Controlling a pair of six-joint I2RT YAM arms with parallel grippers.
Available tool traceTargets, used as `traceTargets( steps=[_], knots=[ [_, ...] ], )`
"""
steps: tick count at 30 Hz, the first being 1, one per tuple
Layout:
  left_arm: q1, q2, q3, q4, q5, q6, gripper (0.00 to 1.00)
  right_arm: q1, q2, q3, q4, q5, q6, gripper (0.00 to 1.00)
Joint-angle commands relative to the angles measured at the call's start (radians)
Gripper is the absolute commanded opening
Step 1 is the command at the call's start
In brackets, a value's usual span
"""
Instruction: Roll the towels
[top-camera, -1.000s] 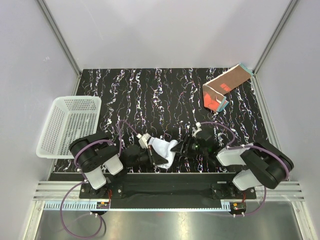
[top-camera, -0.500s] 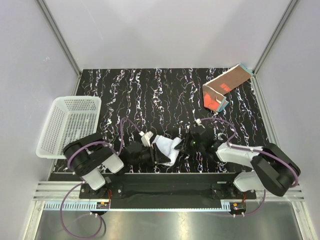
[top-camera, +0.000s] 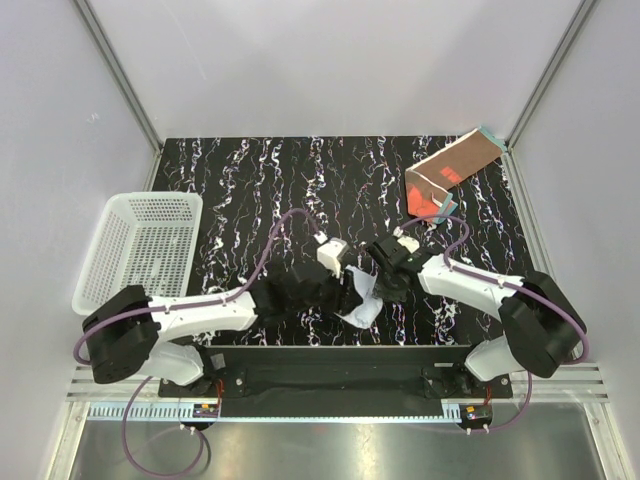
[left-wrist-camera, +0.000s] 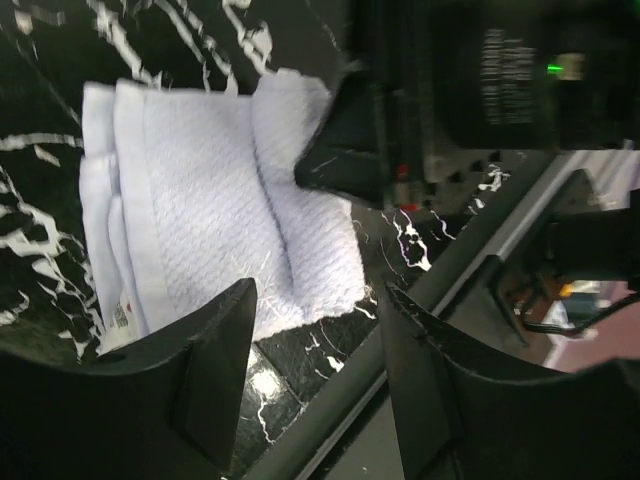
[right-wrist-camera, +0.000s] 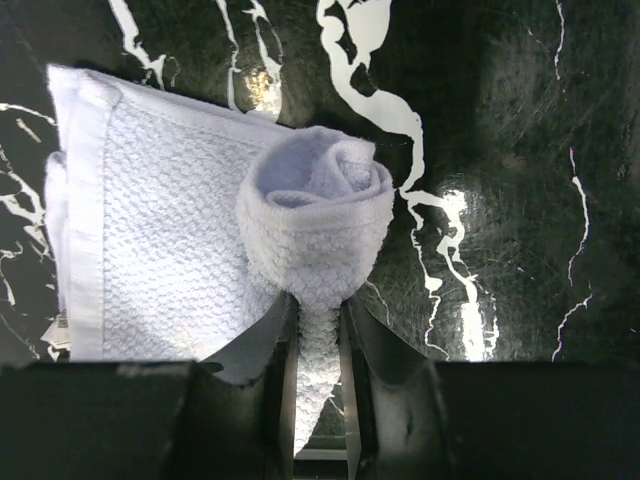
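Pinching the rolled end of the white towel in the narrow right end effector, near the front of the surface; hovering the left end effector wide above its flat part; brown cardboard box at the far right corner.

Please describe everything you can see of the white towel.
The white towel is a soft cloth with a waffle weave and a plain hemmed border. One end is rolled into a tight spiral; the rest lies flat on the black marbled table. The right end effector pinches the rolled part between its fingers. The left end effector hangs open near it.
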Motion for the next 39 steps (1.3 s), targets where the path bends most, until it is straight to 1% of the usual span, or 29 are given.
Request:
traceTargets(
  steps=[1,3,6,8,9,12,16,21,24,27,28,29,31,32,33,35,36,37,39],
  knots=[
    [-0.086,0.015,0.098,-0.172,-0.245,0.16,0.56,0.003,0.018,0.037,-0.104,0.039,-0.032,0.16],
    [-0.128,0.045,0.117,-0.172,-0.314,0.162,0.57,0.003,0.023,0.054,-0.116,0.038,-0.037,0.16],
    [-0.244,0.113,0.164,-0.166,-0.47,0.171,0.61,0.003,0.032,0.065,-0.117,0.01,-0.043,0.16],
    [-0.277,0.151,0.218,-0.171,-0.516,0.179,0.61,0.003,0.035,0.063,-0.11,-0.002,-0.043,0.16],
    [-0.291,0.194,0.236,-0.171,-0.553,0.18,0.62,0.003,0.034,0.062,-0.108,-0.007,-0.044,0.16],
    [-0.327,0.265,0.287,-0.203,-0.578,0.168,0.64,0.003,0.041,0.068,-0.11,-0.014,-0.049,0.16],
    [-0.338,0.314,0.315,-0.189,-0.569,0.153,0.67,0.003,0.038,0.077,-0.116,-0.017,-0.057,0.16],
    [-0.338,0.394,0.358,-0.214,-0.553,0.148,0.65,0.003,0.032,0.077,-0.12,-0.022,-0.058,0.16],
    [-0.338,0.424,0.37,-0.218,-0.527,0.145,0.56,0.003,0.03,0.077,-0.123,-0.023,-0.061,0.16],
    [-0.337,0.441,0.355,-0.211,-0.504,0.127,0.42,0.003,0.029,0.077,-0.123,-0.028,-0.063,0.16],
    [-0.337,0.443,0.35,-0.212,-0.503,0.114,0.35,0.003,0.029,0.077,-0.123,-0.031,-0.063,0.16],
    [-0.337,0.443,0.339,-0.214,-0.503,0.107,0.19,0.003,0.029,0.077,-0.122,-0.031,-0.064,0.16],
    [-0.337,0.429,0.325,-0.221,-0.503,0.085,0.02,0.003,0.029,0.078,-0.123,-0.034,-0.064,0.17],
    [-0.338,0.42,0.303,-0.221,-0.504,0.081,0.0,0.003,0.027,0.08,-0.125,-0.031,-0.063,0.18],
    [-0.335,0.402,0.292,-0.221,-0.503,0.074,0.0,0.002,0.026,0.08,-0.125,-0.03,-0.063,0.2],
    [-0.335,0.377,0.264,-0.218,-0.495,0.058,0.0,0.0,0.021,0.086,-0.134,-0.02,-0.06,0.29],
    [-0.328,0.353,0.229,-0.203,-0.469,0.051,0.0,-0.006,0.023,0.091,-0.14,-0.011,-0.06,0.36],
    [-0.323,0.34,0.212,-0.192,-0.452,0.041,0.0,-0.012,0.018,0.095,-0.146,-0.008,-0.058,0.53],
    [-0.306,0.307,0.16,-0.177,-0.411,0.021,0.0,-0.039,0.011,0.111,-0.159,0.003,-0.072,0.65]
  ],
)
